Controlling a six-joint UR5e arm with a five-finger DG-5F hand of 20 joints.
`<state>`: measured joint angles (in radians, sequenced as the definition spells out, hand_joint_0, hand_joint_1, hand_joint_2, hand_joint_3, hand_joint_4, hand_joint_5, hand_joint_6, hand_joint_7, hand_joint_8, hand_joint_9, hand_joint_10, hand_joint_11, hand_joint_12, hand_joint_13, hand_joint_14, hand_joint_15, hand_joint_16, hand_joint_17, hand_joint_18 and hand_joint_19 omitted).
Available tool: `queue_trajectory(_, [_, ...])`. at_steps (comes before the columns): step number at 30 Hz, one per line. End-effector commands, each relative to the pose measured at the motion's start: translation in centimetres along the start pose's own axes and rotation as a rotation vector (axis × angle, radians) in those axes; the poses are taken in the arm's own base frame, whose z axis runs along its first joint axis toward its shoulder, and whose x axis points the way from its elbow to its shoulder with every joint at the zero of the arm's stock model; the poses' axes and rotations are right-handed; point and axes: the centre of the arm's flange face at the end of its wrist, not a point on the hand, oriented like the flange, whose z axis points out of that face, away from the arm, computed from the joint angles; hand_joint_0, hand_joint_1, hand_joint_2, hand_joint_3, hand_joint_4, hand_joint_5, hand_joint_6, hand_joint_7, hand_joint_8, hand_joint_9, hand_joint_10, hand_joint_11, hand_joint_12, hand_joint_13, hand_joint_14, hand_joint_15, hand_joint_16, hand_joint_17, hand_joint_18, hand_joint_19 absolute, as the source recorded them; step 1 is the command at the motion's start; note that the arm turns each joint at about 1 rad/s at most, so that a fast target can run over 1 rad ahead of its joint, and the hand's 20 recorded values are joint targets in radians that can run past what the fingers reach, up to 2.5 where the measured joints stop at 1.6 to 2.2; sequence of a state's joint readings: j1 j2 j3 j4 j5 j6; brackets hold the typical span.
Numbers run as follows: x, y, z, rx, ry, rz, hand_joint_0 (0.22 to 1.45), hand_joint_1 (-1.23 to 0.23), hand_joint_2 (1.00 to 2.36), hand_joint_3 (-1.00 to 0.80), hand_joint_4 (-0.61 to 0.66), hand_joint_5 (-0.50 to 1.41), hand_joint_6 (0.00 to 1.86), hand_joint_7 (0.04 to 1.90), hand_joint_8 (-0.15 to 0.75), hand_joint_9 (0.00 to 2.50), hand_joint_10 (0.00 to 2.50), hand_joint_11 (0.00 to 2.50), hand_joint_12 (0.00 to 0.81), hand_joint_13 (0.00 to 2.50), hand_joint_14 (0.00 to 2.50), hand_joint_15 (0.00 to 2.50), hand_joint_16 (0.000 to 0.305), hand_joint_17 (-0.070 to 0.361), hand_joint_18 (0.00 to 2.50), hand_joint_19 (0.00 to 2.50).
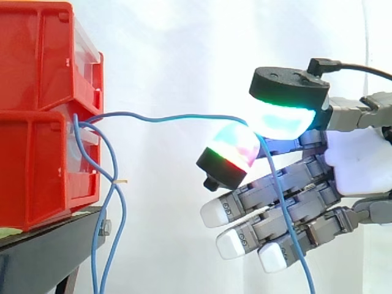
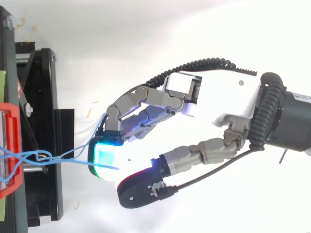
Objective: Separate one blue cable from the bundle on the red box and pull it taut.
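Two red plastic bins (image 1: 37, 61) sit stacked on one black stand (image 1: 49, 236), in front of a white curtain (image 1: 184, 49). We count one thin blue cable (image 1: 184, 116) running from the front of the bins, where the two meet, across to the hand (image 1: 361, 165). It waves slightly and is not fully taut. The hand pinches it between its glowing pads (image 1: 282, 119). Past the pinch, the cable drops across the straighter fingers. Two more blue strands (image 1: 114, 184) hang crossed just beside the lower bin.
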<state>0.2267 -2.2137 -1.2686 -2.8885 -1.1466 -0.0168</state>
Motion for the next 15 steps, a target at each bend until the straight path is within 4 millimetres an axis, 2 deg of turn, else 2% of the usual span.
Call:
queue_trajectory(1, [-0.10, 0.01, 0.01, 0.000, -0.002, 0.000, 0.61, -0.82, 1.00, -0.20, -0.01, 0.00, 0.84, 0.89, 0.249, 0.75, 0.00, 0.00, 0.444, 0.70, 0.01, 0.20, 0.065, 0.147, 0.61, 0.37])
queue_trajectory(7, [0.01, 0.01, -0.01, 0.000, 0.000, 0.000, 0.61, -0.82, 1.00, -0.20, -0.01, 0.00, 0.84, 0.88, 0.244, 0.80, 0.00, 0.00, 0.440, 0.73, 0.01, 0.23, 0.064, 0.145, 0.61, 0.38])
queue_trajectory(15, [0.01, 0.01, -0.01, 0.000, 0.000, 0.000, 0.61, -0.81, 1.00, -0.20, 0.01, 0.00, 0.84, 0.84, 0.282, 0.87, 0.00, 0.00, 0.463, 0.78, 0.01, 0.26, 0.066, 0.149, 0.63, 0.39])
